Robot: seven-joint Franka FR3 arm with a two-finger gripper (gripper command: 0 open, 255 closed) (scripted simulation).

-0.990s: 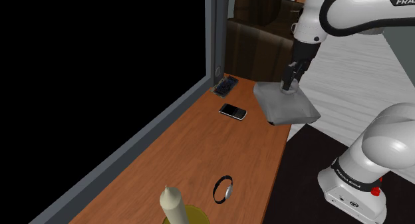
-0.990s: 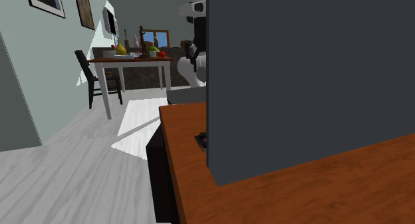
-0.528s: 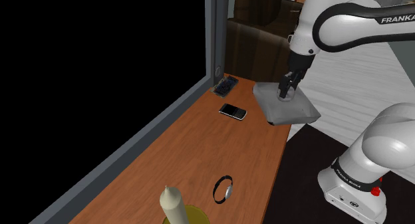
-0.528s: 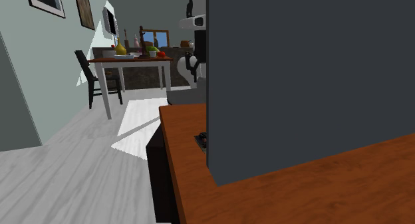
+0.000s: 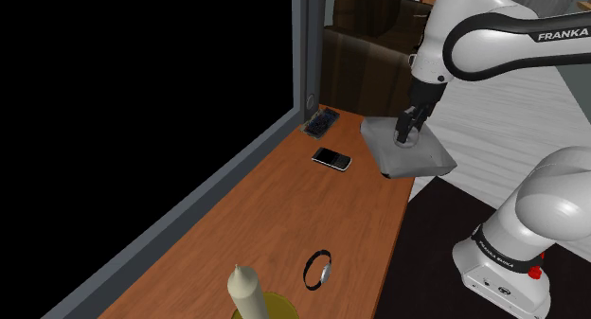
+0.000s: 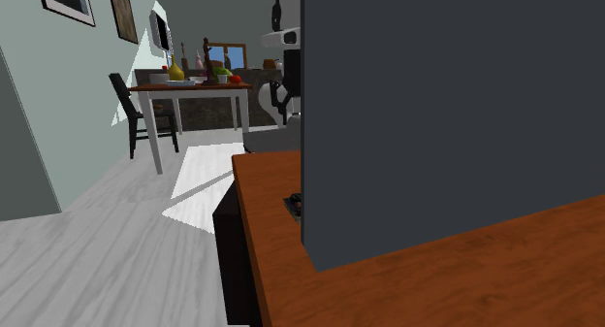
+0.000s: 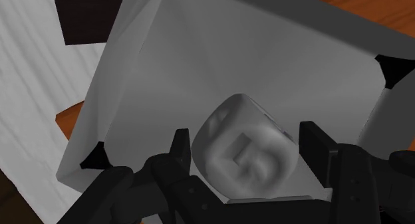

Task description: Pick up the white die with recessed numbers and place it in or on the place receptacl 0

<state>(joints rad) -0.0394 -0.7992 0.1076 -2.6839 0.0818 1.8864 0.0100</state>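
A pale die (image 7: 243, 153) with a recessed numeral on its face rests on the floor of a shallow grey square tray (image 7: 219, 56). My black gripper (image 7: 247, 139) straddles it: one finger is against the die's edge and a thin gap shows at the other. In the shoulder view the tray (image 5: 421, 158) sits at the far right corner of the wooden table (image 5: 284, 222), overhanging its edge. There the gripper (image 5: 405, 137) reaches down into the tray's middle, and the die is partly hidden behind it.
On the table lie a black phone (image 5: 331, 158), a darker device (image 5: 321, 123) near the back, a wristwatch with a black strap (image 5: 317, 268) and a cream candle (image 5: 250, 293) in front. A grey frame with a black area borders the shoulder view's left. A big dark panel (image 6: 446, 112) fills the second exterior view's right.
The gripper has come down from above the tray into it, mostly in the first half second. Since then it has barely shifted. Nothing else on the table has moved.
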